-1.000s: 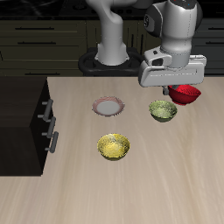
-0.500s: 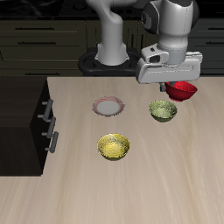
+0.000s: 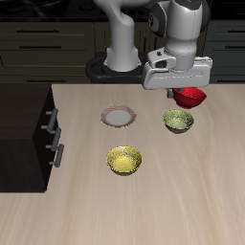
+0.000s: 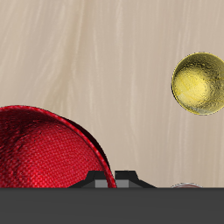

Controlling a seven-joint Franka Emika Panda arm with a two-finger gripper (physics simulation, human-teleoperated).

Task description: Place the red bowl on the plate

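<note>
The glossy red bowl (image 3: 191, 97) hangs in the air under my gripper (image 3: 183, 92), above the table's back part and just behind the green bowl. My gripper is shut on the bowl's rim, and the fingertips show below the gripper's body. In the wrist view the red bowl (image 4: 44, 149) looms large right against the gripper, with wood table far below it. The plate (image 3: 118, 117), white-grey with a thin pinkish-red rim, lies flat and bare on the table, some way off to the side of the held bowl.
A green bowl (image 3: 178, 120) sits just below and in front of the held bowl. A yellow bowl (image 3: 124, 160) (image 4: 199, 83) lies nearer the front edge, in front of the plate. A dark drawer cabinet (image 3: 43, 134) stands at the table's side beyond the plate.
My gripper has carried the red bowl upward and sideways toward the plate's side, from beside the green bowl to behind it. The other bowls and the plate have not moved.
</note>
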